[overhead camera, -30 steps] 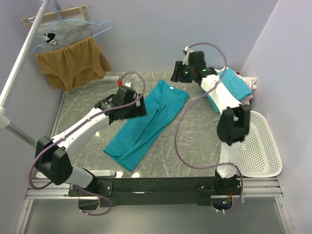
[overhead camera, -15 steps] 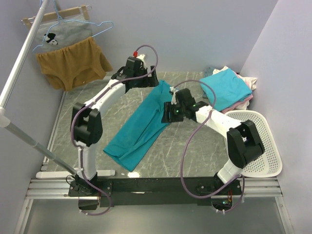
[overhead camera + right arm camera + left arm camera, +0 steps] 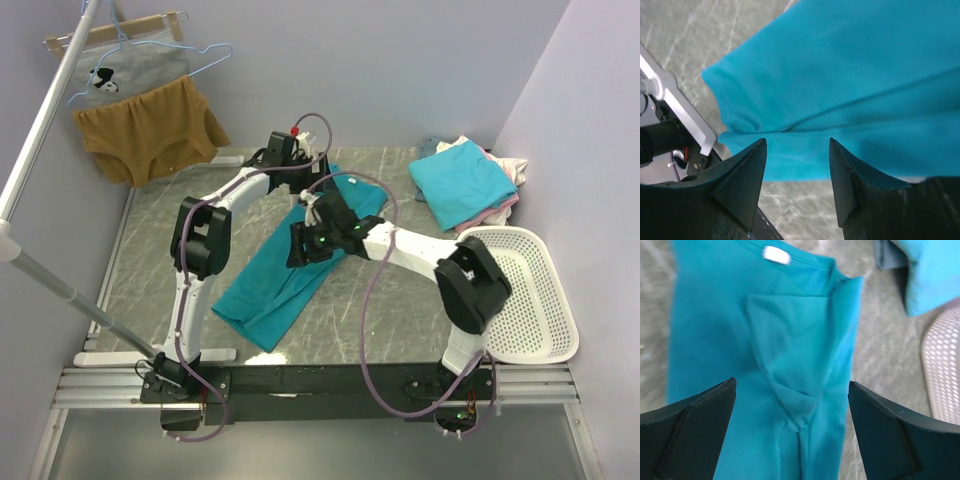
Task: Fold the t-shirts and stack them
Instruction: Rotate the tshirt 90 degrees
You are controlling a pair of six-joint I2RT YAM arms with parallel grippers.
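Observation:
A teal t-shirt (image 3: 300, 255) lies flat and diagonal on the marble table, folded lengthwise into a long strip, collar at the far right. My left gripper (image 3: 303, 170) is open and empty above the collar end. In the left wrist view my left gripper (image 3: 791, 385) is above the shirt (image 3: 715, 330), whose sleeves are tucked in and whose white label (image 3: 776, 254) shows. My right gripper (image 3: 300, 246) is open and empty over the shirt's middle. In the right wrist view my right gripper (image 3: 796, 145) hangs above the shirt's middle. A folded turquoise t-shirt (image 3: 460, 185) tops a pile at the back right.
Pink and white cloth (image 3: 510, 170) pokes out under the turquoise pile. A white mesh basket (image 3: 525, 300) stands at the right edge. A mustard-brown garment (image 3: 150, 125) and a grey printed one (image 3: 125, 72) hang at the back left beside a slanted pole (image 3: 40, 130).
My left arm swung from the shirt's left side to its collar end. My right arm came from the back-right pile to the shirt's middle. The shirt has not moved.

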